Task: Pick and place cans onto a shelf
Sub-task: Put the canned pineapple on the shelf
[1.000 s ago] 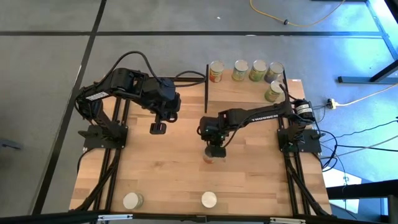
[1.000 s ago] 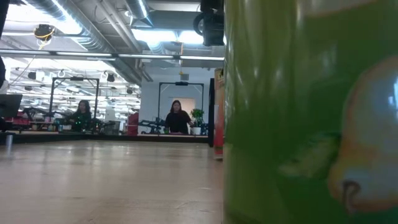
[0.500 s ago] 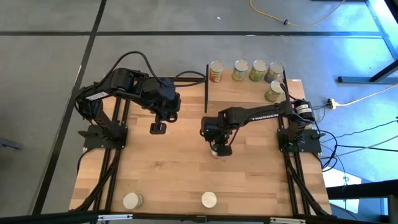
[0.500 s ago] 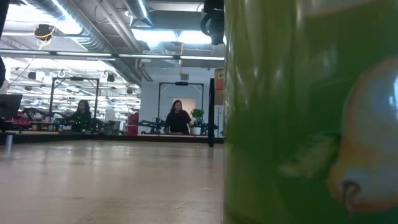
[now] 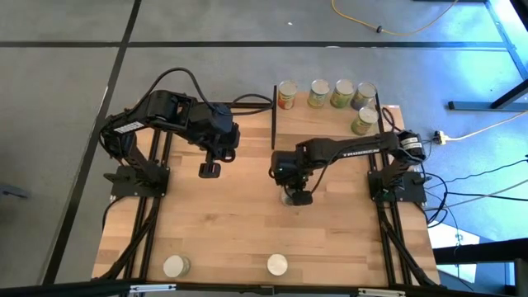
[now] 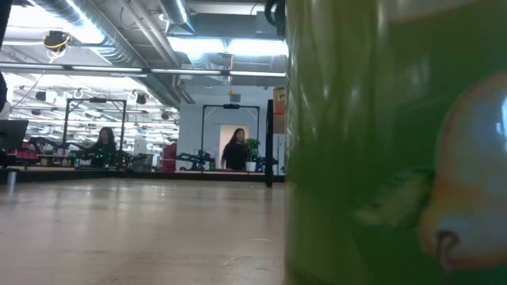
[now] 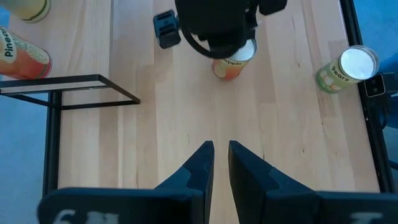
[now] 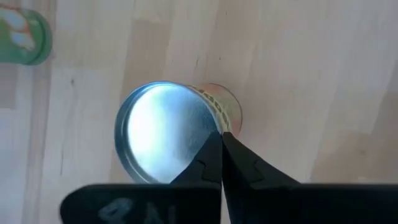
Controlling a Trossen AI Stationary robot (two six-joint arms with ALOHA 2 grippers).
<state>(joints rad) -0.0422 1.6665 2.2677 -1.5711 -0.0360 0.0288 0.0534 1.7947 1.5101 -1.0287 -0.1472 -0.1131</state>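
right end effector [image 5: 297,196] closed above can [image 8: 166,132]

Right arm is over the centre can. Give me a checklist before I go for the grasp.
1. Right gripper jaws open for the grasp: not ok, shut, tips over the centre can top's edge.
2. Centre can upright: ok.
3. Gripper height above the can: cannot tell; a green can blocks the low view.
4. Left gripper out of the way: ok, parked well apart from the can.
5. Room on the shelf: ok, five cans along the back and right.
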